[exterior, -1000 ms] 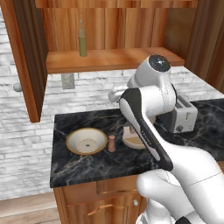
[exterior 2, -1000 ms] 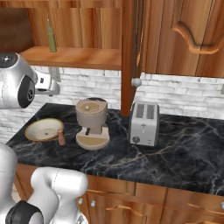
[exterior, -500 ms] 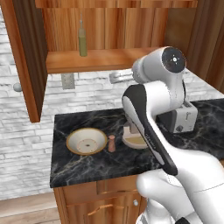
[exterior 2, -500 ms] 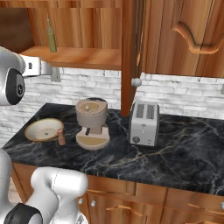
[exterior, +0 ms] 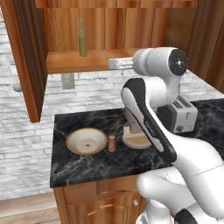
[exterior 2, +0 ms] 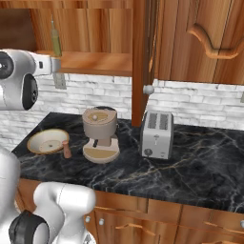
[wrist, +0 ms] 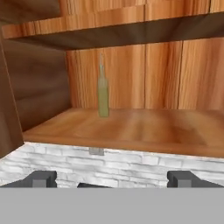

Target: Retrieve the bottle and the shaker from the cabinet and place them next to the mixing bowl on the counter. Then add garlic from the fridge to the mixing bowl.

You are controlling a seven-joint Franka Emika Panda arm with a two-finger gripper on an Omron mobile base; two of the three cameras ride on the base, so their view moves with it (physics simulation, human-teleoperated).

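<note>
A slim green bottle (exterior: 82, 39) (exterior 2: 56, 42) stands upright at the back left of the open cabinet's shelf (exterior: 94, 60). In the hand view the bottle (wrist: 103, 94) is straight ahead, well beyond my gripper (wrist: 113, 179). The gripper's fingertips (wrist: 41, 178) stand wide apart, open and empty. My gripper (exterior: 111, 64) hovers at the shelf's front edge, right of the bottle. On the counter below, a small brown shaker (exterior: 112, 143) (exterior 2: 67, 149) stands right beside the tan mixing bowl (exterior: 87, 141) (exterior 2: 47, 141). The garlic and the fridge are out of view.
A coffee machine (exterior: 135, 132) (exterior 2: 100, 134) stands just right of the shaker, and a toaster (exterior: 180, 114) (exterior 2: 157, 134) further right. The open cabinet door (exterior: 27, 61) hangs at the left. A wall outlet (exterior: 68, 81) sits under the shelf.
The hand has risen from above the counter to the level of the cabinet shelf, pointing into the cabinet. The gripper stayed open, and nothing on the counter moved.
</note>
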